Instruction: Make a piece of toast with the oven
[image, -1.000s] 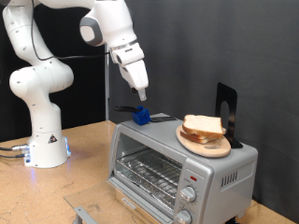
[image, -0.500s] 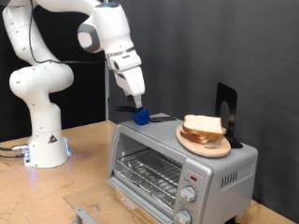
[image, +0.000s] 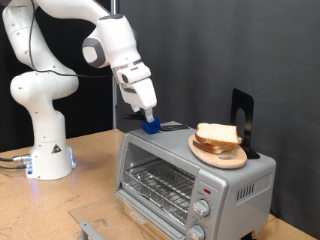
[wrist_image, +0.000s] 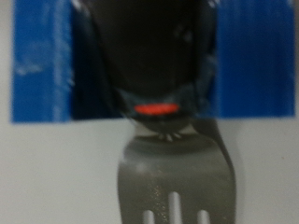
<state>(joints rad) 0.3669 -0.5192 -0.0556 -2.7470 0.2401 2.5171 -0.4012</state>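
Claw poised just above black-handled spatula at oven top's far corner; it's open. Two slices of bread plated at the opposite end, untouched.

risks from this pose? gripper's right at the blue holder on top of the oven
1. The gripper sits low over the blue holder near the oven top's edge; a slanted approach might push it off.
2. In the wrist view the spatula handle looks blurred and close, so alignment is uncertain and a grasp may miss.
3. The bread sits stacked on a plate nearby; jolting the oven could shift it.
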